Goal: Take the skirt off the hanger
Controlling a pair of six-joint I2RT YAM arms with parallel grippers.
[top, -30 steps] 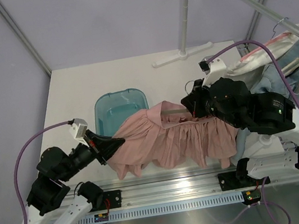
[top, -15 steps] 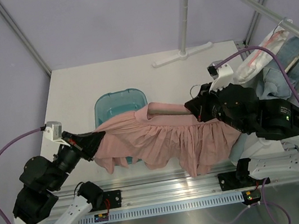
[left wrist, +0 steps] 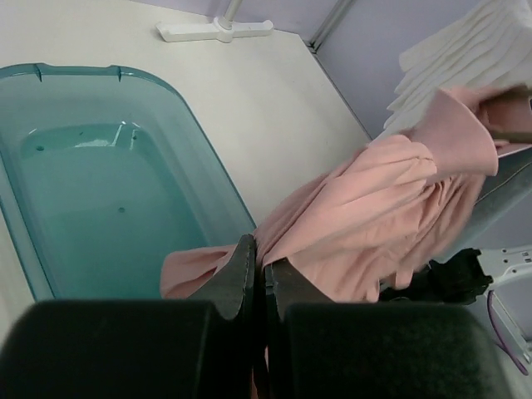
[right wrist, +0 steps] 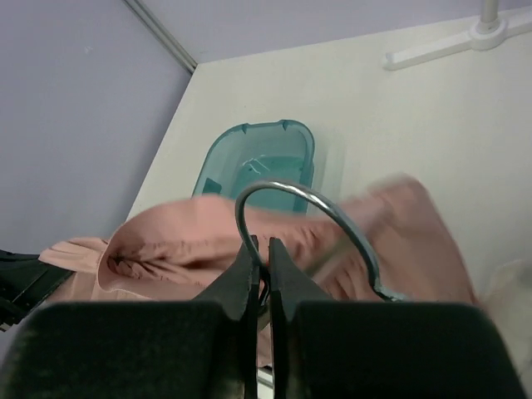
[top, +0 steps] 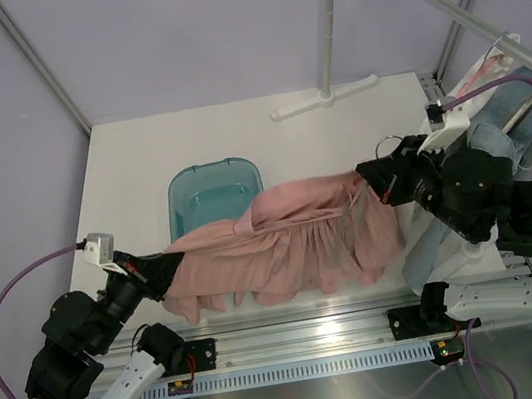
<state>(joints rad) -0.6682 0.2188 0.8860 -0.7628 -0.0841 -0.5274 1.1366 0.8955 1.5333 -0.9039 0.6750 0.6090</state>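
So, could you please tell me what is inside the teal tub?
Where the tub is open to view, only its bare teal floor shows, with nothing lying in it. The skirt hangs across its near end, so whatever is in that part is hidden.

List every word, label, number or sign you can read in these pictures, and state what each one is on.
No text is readable in any view.
The stickers at the near edge, one red and yellow patch below each arm: too small to read.
The skirt, the tub and the hanger: no print visible.
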